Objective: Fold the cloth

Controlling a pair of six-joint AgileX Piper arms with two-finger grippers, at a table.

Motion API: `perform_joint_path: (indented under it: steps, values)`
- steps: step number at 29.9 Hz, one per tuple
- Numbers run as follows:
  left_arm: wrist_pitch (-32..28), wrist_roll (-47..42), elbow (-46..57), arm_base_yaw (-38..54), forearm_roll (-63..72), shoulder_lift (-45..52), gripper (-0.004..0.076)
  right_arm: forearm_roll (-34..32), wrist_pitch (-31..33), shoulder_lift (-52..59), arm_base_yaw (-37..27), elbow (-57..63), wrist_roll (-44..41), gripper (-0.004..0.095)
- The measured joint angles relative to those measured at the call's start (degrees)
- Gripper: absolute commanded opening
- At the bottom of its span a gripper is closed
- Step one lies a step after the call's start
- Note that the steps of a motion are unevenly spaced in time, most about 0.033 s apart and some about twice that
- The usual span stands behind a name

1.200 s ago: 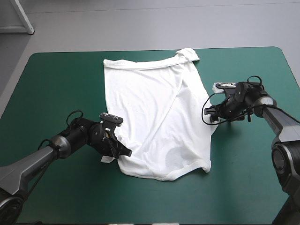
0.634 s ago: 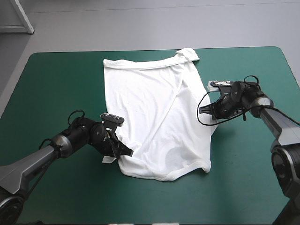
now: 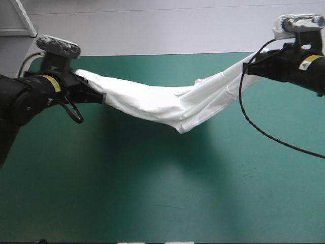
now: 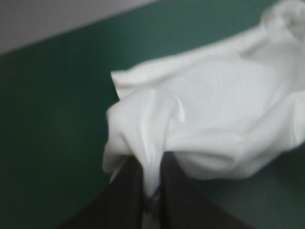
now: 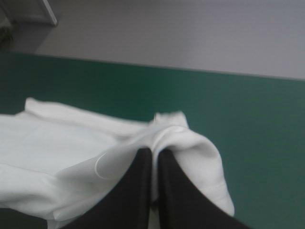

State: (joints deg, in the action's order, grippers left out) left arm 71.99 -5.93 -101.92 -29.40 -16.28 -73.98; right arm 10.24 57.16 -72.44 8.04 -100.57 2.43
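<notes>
t-shirt hanging between two raised hands

white garment is hanging in the air above the worktop, stretching as a long sagging band from one hand to the other. its lowest fold is drooping near the middle of the span, over the far half of the teal-green cover, and is throwing a soft shadow onto the cover beneath; whether that fold is touching the cover cannot be told. the left hand is gripping one end of the t-shirt at the worktop's left side, close to the far edge. in the left wrist view its two black fingers are standing all but closed, pinching a thin fold of white fabric between their tips, while the rest of the cloth is bunching and spreading ahead of them above the cover. the right hand is gripping the opposite end at the worktop's right side, also close to the far edge. in the right wrist view its fingers are likewise pressing nearly together on the sheet, with the fabric curling over and beside their tips and trailing away ahead of them. both hands are holding their ends clear of the worktop, and the band between them is gathering into several lengthwise folds.
</notes>
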Motion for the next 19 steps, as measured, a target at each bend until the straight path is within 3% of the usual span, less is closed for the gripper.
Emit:
perform_joint_path:
  steps: [9,19]
  values:
    - [0.1,3.8,-20.2,0.0,-7.7,0.5,-0.0009,-0.2,0.3,2.8,0.0,-17.6,-0.5,-0.0019]
    - [-0.2,8.2,-27.7,0.0,-17.4,0.8,-0.0009,-6.0,-1.1,3.3,0.0,-30.5,-0.8,-0.0019]
